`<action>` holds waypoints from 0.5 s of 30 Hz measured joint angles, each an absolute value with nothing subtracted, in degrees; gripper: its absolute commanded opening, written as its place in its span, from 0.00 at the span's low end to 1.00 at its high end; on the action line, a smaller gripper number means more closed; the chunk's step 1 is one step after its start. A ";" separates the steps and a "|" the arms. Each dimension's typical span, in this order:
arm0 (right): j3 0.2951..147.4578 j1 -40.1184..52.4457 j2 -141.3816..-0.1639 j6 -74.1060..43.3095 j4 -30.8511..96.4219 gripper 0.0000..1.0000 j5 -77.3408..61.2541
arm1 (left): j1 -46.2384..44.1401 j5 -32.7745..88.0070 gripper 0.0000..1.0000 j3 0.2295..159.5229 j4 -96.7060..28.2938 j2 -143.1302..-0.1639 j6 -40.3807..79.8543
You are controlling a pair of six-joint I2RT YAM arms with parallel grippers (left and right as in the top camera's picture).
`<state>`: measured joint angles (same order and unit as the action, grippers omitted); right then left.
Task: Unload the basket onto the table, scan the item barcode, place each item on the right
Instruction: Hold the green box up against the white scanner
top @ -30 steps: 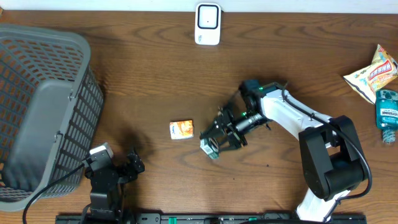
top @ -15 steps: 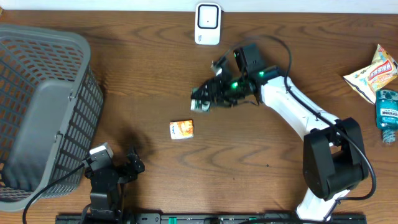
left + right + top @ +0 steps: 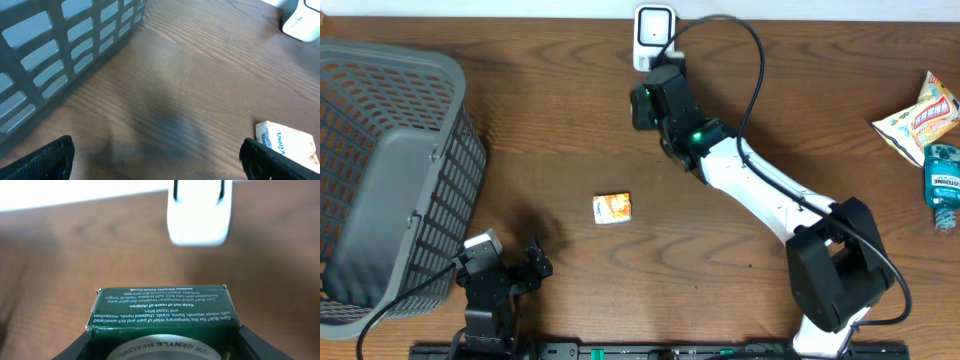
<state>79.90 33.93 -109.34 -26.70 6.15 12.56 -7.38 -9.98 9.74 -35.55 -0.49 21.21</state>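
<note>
Since the right claw [image 3: 648, 102] is about half open and clamped on the dark green cardboard ointment box [image 3: 160, 311], just in front of the white plastic barcode scanner [image 3: 654, 38] at the middle of the back edge of the wooden worktop [image 3: 550, 130], the step in hand looks like presentation, not transport. The wrist view shows a face of small white print and part of another with a pale label, no barcode that I can see, so my guess is the code sits on another face. Roll the wrist to bring each face square to the scanner window and pause on each, no sweeping. Stay near but don't touch: the scanner looks light and would likely slide if nudged. Don't squeeze harder, cardboard dents. The left claw [image 3: 160, 159] is wide open and empty near the front-left corner, beside the grey plastic basket [image 3: 390, 170]; leave it parked. The small orange-and-white packet [image 3: 611, 208] mid-worktop is well apart, no obstacle.
</note>
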 measured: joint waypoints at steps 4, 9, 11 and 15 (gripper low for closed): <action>79.90 33.19 -110.91 -21.89 -2.50 0.38 16.49 | -7.38 -9.98 0.98 9.74 -35.55 -0.49 21.21; 79.99 32.45 -114.15 -15.79 -16.43 0.38 18.22 | -7.38 -9.96 0.98 9.74 -35.57 -0.49 21.21; 80.01 32.16 -115.63 -14.33 -20.16 0.38 18.50 | -7.38 -9.98 0.98 9.74 -35.57 -0.49 21.21; 82.37 31.00 -120.11 -12.71 -23.88 0.37 19.00 | -7.38 -9.98 0.98 9.74 -35.57 -0.49 21.21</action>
